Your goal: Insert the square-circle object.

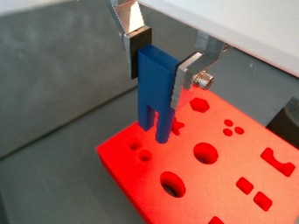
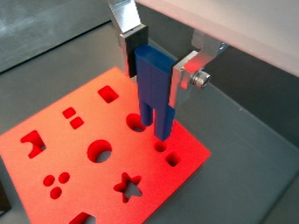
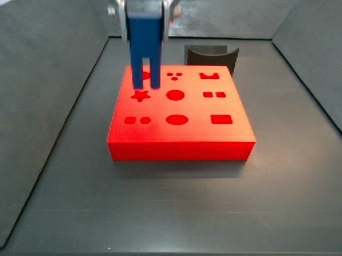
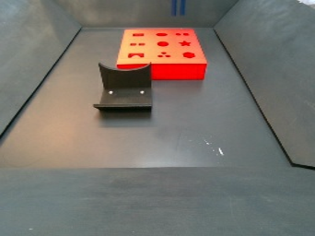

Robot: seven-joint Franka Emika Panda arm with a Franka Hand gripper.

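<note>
My gripper (image 1: 162, 66) (image 2: 160, 63) is shut on the square-circle object (image 1: 152, 98) (image 2: 158, 101), a tall narrow bright-blue peg. It holds the peg upright by its upper end, the two prongs pointing down. The prong tips hang well above the top face of the flat red block (image 1: 222, 179) (image 2: 70, 140), near a corner with small holes. They do not touch it. In a side view the peg (image 3: 144, 50) stands over the block's (image 3: 181, 142) far left part, under the gripper (image 3: 144, 10). In a side view only a blue sliver (image 4: 180, 7) shows above the block (image 4: 167, 70).
The red block has several shaped holes: star, circles, squares. A dark grey curved piece (image 3: 211, 55) (image 4: 123, 88) stands on the grey floor beside the block. Sloped grey walls enclose the floor.
</note>
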